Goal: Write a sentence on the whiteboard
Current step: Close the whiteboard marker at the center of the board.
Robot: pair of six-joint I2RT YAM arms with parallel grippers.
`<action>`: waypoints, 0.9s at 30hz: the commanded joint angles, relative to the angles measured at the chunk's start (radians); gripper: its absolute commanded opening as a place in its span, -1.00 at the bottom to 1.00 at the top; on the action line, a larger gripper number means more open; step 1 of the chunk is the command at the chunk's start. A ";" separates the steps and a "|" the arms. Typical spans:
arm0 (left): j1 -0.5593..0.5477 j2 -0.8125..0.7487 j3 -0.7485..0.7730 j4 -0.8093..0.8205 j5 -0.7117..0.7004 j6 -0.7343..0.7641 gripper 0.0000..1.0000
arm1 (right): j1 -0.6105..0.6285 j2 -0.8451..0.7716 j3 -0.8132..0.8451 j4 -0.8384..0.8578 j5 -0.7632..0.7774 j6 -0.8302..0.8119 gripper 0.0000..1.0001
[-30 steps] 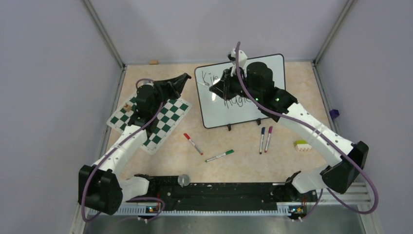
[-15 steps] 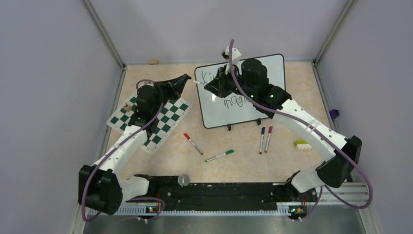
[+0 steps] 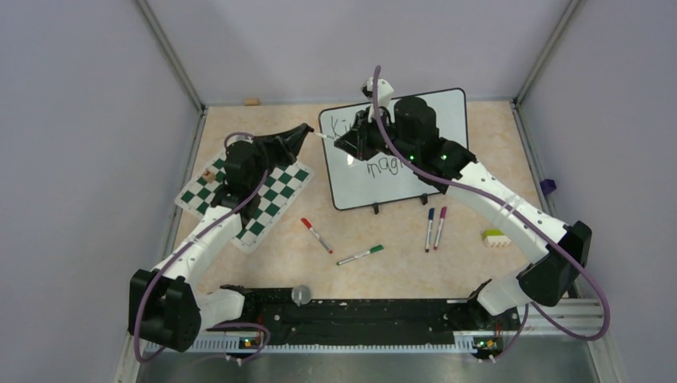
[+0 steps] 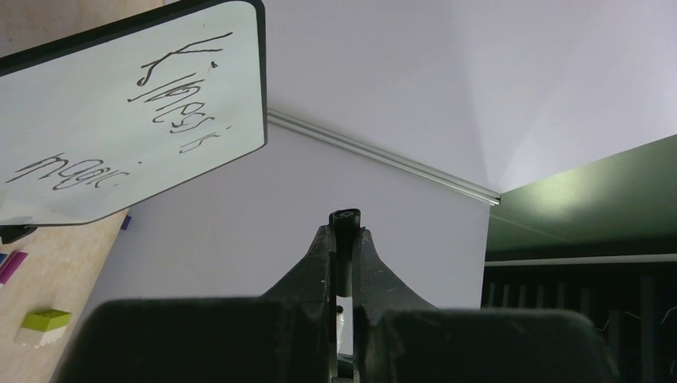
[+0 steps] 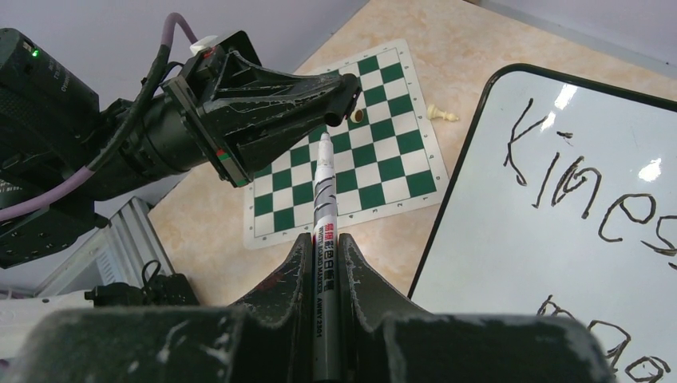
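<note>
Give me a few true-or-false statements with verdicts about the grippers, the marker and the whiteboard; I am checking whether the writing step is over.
1. The right gripper is shut on a slim white marker. True.
2. The marker's tip touches the glossy white black-framed whiteboard. False: it is clear of the board, pointing at the left gripper.
3. The left gripper is open and empty. False: it is shut on a small black cap.
4. The whiteboard bears two lines of black handwriting. True.
</note>
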 commanded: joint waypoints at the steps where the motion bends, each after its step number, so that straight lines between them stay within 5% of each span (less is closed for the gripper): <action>1: -0.005 -0.010 0.003 0.031 0.001 0.002 -1.00 | 0.013 0.006 0.060 0.049 -0.015 -0.019 -1.00; 27: -0.011 -0.055 -0.033 0.006 0.015 -0.027 -1.00 | 0.013 0.011 0.049 0.058 -0.003 -0.018 -1.00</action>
